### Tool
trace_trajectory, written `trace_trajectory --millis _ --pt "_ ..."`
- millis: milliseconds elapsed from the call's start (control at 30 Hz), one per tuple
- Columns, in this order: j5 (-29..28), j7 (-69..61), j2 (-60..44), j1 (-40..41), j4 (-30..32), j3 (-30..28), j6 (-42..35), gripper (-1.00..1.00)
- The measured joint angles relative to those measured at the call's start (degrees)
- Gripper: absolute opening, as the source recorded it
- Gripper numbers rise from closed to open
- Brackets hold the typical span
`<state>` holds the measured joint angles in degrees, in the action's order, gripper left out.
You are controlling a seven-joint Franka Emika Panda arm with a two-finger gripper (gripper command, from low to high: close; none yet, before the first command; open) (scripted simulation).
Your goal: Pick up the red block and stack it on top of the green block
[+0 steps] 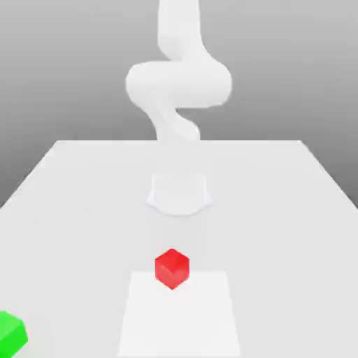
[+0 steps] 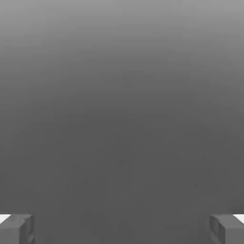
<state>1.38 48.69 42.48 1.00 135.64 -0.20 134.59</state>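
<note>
The end effector (image 2: 122, 231) is wide and empty. The red block (image 1: 172, 268) seems light, stiff, perhaps slippery; better grasp two opposite faces.

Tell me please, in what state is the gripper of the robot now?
Panda gripper: open, fingers wide apart, holding nothing.

A: Where does the red cube (image 1: 172, 268) lie?
B: On the table (image 1: 294, 245), overlapping the far edge of the white rectangle (image 1: 179, 321).
A: And the green cube (image 1: 10, 335)?
B: Nearer the camera, at the exterior view's left.
</note>
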Motion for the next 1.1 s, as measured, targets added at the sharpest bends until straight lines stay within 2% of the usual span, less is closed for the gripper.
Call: trace_trajectory --millis 367,567,767,900,933,1100 --pt "4.55 17.36 -18.40 4.70 20.16 3.68 14.96 0.00" --pt "3.23 32.15 -31.88 8.10 32.50 7.95 25.88 0.00" --pt "-1.00 37.38 -43.55 9.32 33.11 7.97 35.45 0.00" --pt "-5.32 40.62 -50.07 6.13 32.41 3.61 41.14 0.00" --pt "-5.82 41.08 -51.56 4.88 32.28 2.30 42.45 -1.00" --pt "-5.93 41.20 -51.56 4.91 32.28 2.31 42.57 -1.00"
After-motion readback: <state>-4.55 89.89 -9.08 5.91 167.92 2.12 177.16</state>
